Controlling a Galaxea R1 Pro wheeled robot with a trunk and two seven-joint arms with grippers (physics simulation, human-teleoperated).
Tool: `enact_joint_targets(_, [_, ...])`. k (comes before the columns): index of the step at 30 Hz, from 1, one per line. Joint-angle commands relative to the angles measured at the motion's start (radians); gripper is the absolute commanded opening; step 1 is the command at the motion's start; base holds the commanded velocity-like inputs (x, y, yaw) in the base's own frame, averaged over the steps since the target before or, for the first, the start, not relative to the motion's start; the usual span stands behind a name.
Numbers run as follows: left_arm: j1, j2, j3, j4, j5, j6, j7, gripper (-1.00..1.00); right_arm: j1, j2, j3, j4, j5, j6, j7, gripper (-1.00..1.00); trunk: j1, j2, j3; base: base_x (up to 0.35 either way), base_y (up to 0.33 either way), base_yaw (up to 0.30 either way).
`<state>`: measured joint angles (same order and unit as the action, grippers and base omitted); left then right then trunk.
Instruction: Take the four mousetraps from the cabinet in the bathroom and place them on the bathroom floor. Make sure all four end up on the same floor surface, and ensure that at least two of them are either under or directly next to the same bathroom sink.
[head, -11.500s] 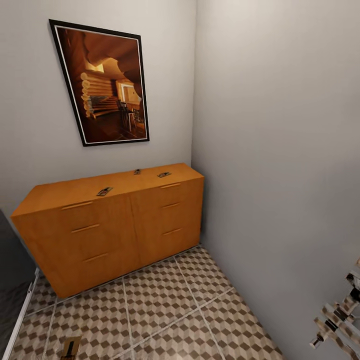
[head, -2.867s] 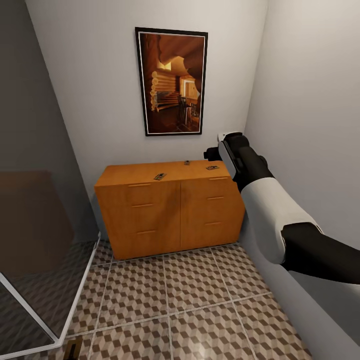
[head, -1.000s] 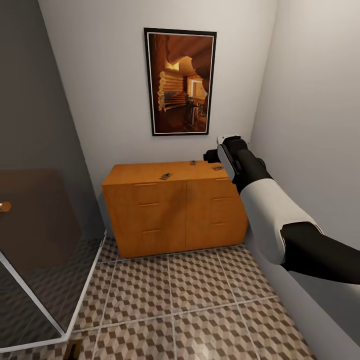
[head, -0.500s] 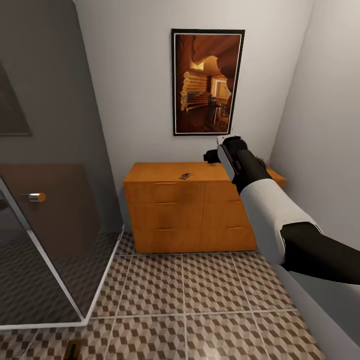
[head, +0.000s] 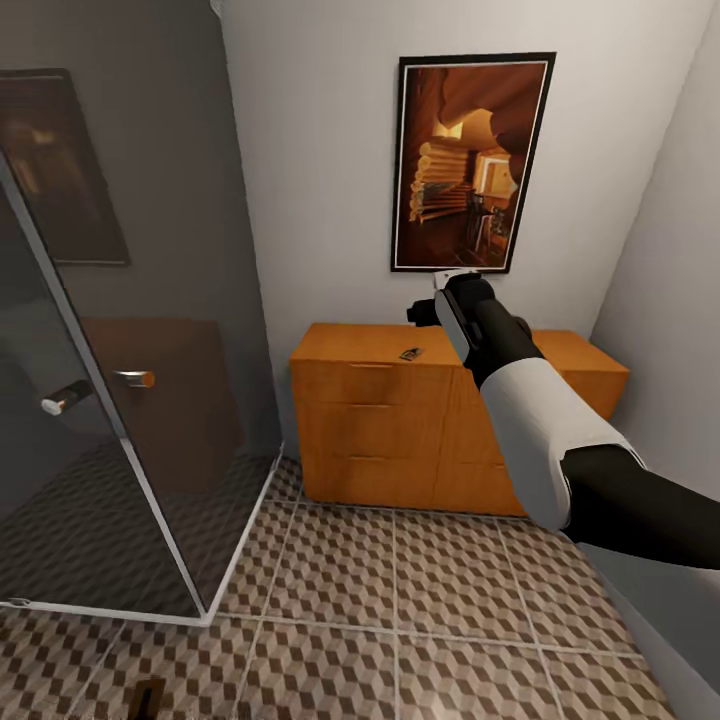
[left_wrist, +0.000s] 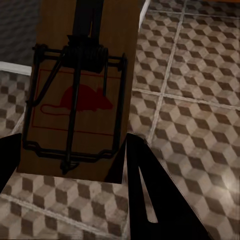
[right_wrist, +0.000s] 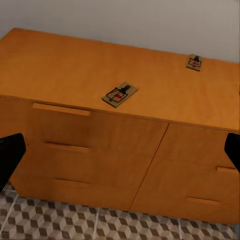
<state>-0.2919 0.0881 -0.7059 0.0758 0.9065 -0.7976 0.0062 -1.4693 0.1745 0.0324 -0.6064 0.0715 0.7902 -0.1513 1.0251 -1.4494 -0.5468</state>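
The orange-brown cabinet (head: 380, 430) stands against the far wall, with mousetraps on its top. The right wrist view looks down at the cabinet (right_wrist: 75, 70) from a distance; two mousetraps (right_wrist: 120, 94) (right_wrist: 194, 62) lie on top. My right gripper (right_wrist: 120, 150) is open and holds nothing, and my right arm (head: 520, 400) reaches toward the cabinet. My left gripper (left_wrist: 75, 145) is shut on a mousetrap (left_wrist: 80, 95), held above the cube-patterned bathroom floor (left_wrist: 200, 75). That same mousetrap (head: 148, 697) shows at the head view's bottom edge. The sink is out of view.
A glass shower enclosure (head: 120, 450) with a metal handle (head: 135, 379) fills the left side. Its white base rail (head: 110, 610) runs along the floor. A framed picture (head: 470, 165) hangs above the cabinet. A grey wall (head: 670, 300) closes the right side. Tiled floor (head: 400, 600) lies before the cabinet.
The head view has swung left, so the cabinet and picture now sit further right in the picture and more shower glass shows. Both arms keep their place in the picture.
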Motion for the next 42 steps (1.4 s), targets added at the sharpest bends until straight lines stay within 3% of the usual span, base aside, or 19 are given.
enact_joint_targets(1, [-0.001,-0.001,-0.007,0.002,0.000,-0.003,0.006,-1.00,-0.001,0.000,0.001,-0.001,0.007,0.006,0.001,1.00,0.000,-0.001,-0.001,0.000,0.000,0.258])
enact_joint_targets(13, [-0.001,-0.001,-0.007,0.002,0.000,-0.003,0.006,-1.00,0.000,0.000,0.001,0.003,0.007,0.006,0.001,1.00,0.000,-0.001,-0.001,0.000,0.000,0.230])
enact_joint_targets(23, [-0.001,-0.001,-0.007,0.002,0.000,-0.003,0.006,-1.00,0.000,0.000,0.001,0.048,0.008,-0.044,0.001,1.00,0.000,-0.001,-0.001,0.000,0.000,0.089])
enact_joint_targets(42, [-0.001,-0.001,-0.007,0.002,0.000,-0.002,0.006,-1.00,0.000,0.000,0.001,0.059,0.008,-0.049,0.001,1.00,0.000,-0.001,-0.001,0.000,0.000,0.028])
